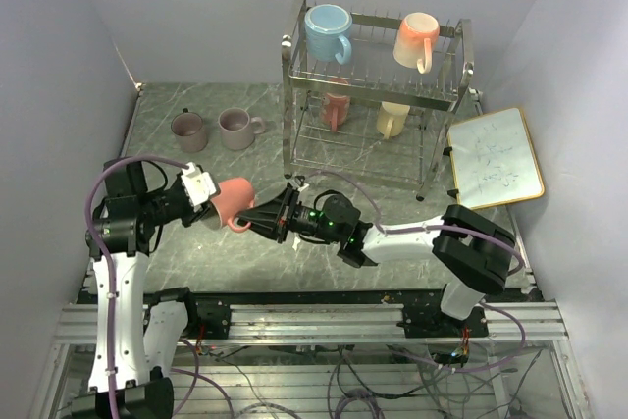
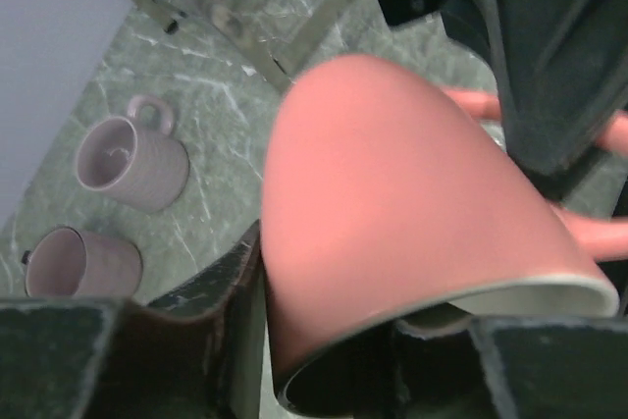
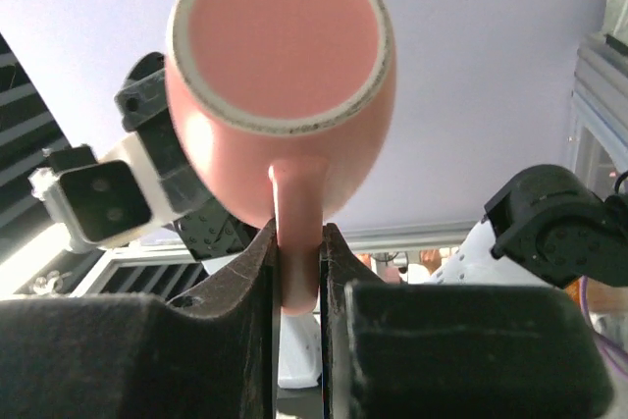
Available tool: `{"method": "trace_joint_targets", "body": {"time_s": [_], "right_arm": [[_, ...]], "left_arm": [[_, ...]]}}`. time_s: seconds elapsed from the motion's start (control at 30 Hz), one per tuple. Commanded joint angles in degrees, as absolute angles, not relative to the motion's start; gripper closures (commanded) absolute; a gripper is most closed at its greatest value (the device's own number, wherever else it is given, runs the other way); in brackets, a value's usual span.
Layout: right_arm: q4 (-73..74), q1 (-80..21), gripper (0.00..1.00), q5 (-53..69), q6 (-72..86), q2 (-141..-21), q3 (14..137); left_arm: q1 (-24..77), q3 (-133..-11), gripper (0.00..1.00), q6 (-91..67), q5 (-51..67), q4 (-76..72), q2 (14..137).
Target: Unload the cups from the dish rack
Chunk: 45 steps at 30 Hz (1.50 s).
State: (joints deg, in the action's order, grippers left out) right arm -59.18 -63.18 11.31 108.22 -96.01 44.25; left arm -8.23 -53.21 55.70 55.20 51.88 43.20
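Note:
A salmon cup [image 1: 234, 201] [image 2: 392, 203] [image 3: 285, 56] hangs on its side above the table between both arms. My right gripper [image 1: 263, 218] [image 3: 299, 242] is shut on its handle. My left gripper [image 1: 209, 208] [image 2: 339, 291] straddles the rim wall at the mouth: the outer finger [image 2: 231, 282] lies against the wall, and the inner finger [image 2: 442, 340] is inside with a gap still showing. The chrome dish rack [image 1: 290, 76] holds a light blue cup [image 1: 327, 31] and a peach cup [image 1: 417, 39] on top. A pink cup [image 1: 337, 107] and a pale yellow cup [image 1: 393, 118] sit below.
Two mauve cups [image 1: 188, 130] [image 1: 238, 129] stand on the green marble table [image 1: 196, 252] left of the rack; the left wrist view shows them too [image 2: 128, 159] [image 2: 78, 262]. A gold-framed whiteboard [image 1: 496, 156] lies at the right.

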Motion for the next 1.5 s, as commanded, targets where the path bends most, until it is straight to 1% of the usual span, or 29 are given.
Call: {"method": "trace_joint_targets", "body": {"time_s": [0.0,0.03,0.07,0.1,0.13,0.2,0.27,0.37,0.43,0.57,0.73,0.87,1.0,1.2,1.47], "right_arm": [[-69.16,-64.34,1.00,12.65,109.37,-96.24,47.52],[-68.95,-64.35,1.00,12.27,109.25,-96.21,47.16],[-68.54,-64.32,1.00,12.00,108.88,-96.03,46.78],[-67.78,-64.32,1.00,11.88,108.41,-95.74,46.43],[-67.12,-64.26,0.99,11.63,108.09,-95.33,46.08],[-65.17,-63.89,0.89,11.24,107.09,-94.55,45.23],[-61.84,-63.03,0.75,11.22,105.44,-93.36,44.45],[-54.54,-60.95,0.58,11.31,100.67,-90.39,43.10],[-46.97,-59.02,0.51,11.75,96.68,-87.54,42.43],[-33.03,-54.70,0.43,9.78,89.50,-79.50,39.87],[-16.04,-48.80,0.38,4.19,78.25,-70.66,39.64],[-2.31,-46.30,0.35,-3.00,67.64,-66.92,43.42],[6.39,-45.58,0.29,-12.85,57.93,-65.95,47.61],[11.31,-45.28,0.25,-22.88,48.98,-65.90,50.58],[11.73,-44.19,0.25,-26.46,45.80,-66.05,49.91]], "left_arm": [[-7.96,-52.41,0.76,50.83,56.17,48.30,42.41],[-7.98,-52.44,0.84,50.76,55.68,48.29,42.51],[-7.92,-52.50,0.91,51.10,55.05,48.65,42.69],[-7.98,-52.63,0.93,51.37,54.42,49.16,43.09],[-7.92,-52.83,0.93,51.28,53.68,49.65,43.54],[-7.91,-53.30,0.93,50.00,51.68,50.47,44.75],[-7.94,-53.86,0.93,46.25,47.00,49.91,46.58],[-7.97,-55.22,0.93,45.37,38.69,51.72,50.28],[-7.99,-56.34,0.93,43.49,31.21,51.92,52.88],[-8.06,-59.01,0.93,41.71,17.60,53.74,59.01],[-8.20,-62.27,0.93,39.15,6.26,54.58,67.58],[-8.32,-64.61,0.93,36.49,2.09,53.56,75.86],[-8.54,-68.05,0.93,34.14,-1.44,53.44,85.11],[-10.26,-71.04,0.93,32.63,-1.92,51.61,93.02],[-11.40,-74.29,0.93,32.33,-4.65,49.43,100.02]]}}
